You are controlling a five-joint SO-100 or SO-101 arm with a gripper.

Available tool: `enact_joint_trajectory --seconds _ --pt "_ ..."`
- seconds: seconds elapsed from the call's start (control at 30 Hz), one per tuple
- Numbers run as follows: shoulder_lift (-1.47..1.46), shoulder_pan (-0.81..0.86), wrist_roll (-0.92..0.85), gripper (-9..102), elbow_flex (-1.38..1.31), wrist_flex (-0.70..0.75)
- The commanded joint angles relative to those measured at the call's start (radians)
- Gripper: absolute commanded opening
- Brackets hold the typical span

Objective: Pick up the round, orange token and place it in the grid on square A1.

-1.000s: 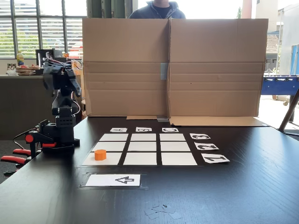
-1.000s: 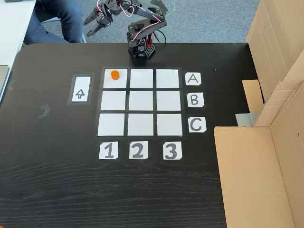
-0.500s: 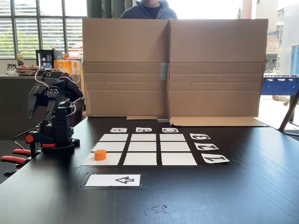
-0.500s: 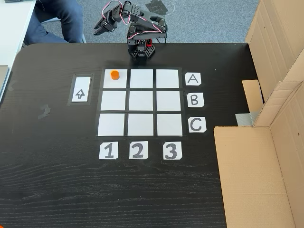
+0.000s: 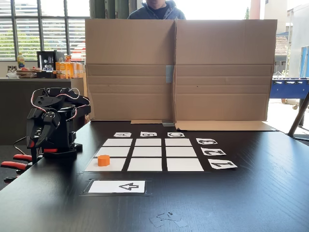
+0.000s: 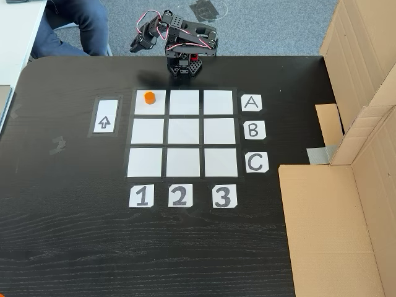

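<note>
1. The token [image 6: 149,97]: a short, matte orange cylinder standing flat on its base, resting inside square A1 [image 6: 150,104], the grid corner in line with the "A" card [image 6: 250,102] and the "1" card [image 6: 141,196]. In the top-down fixed view it sits toward the cell's 12 o'clock edge, narrower than the cell, clear of the black dividing lines. In the low fixed view it appears at [image 5: 103,160].

2. Handling, as judged: the token looks rigid, light and not fragile. Its plain matte wall should give fair friction. The best hold would be across the curved side wall at mid-height, pads on opposite sides; a grip off the diameter might squeeze it out sideways, and a hold near the top rim might tip it.

3. The grid [image 6: 183,160]: three by three white cells parted by black lines; the other eight cells lie bare. Number cards run along its 6 o'clock side, letter cards along its 3 o'clock side. The arrow card [image 6: 105,116] lies just beyond its 9 o'clock side.

4. The pincer [image 6: 137,44]: folded in by the arm's base [image 6: 183,65], at about 12 o'clock from the token and well apart from it, beyond the counter [image 6: 74,235] edge. In the low fixed view [image 5: 35,143] its fingers hang downward with a narrow gap and hold nothing.

5. Task status, as judged: the token already occupies A1; no grasp appears to be needed.

6. Surroundings: a cardboard screen [image 5: 178,70] stands at the counter's far edge in the low view, a person [image 5: 155,9] behind it.
</note>
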Motion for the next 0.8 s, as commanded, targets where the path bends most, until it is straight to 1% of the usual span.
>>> enact_joint_trajectory --seconds 0.0,0.27,0.77 --pt "0.028 0.008 0.005 5 0.029 -0.012" --pt "0.118 0.017 0.005 3 0.146 -0.031" --pt "0.150 0.011 0.005 0 0.160 -0.023"
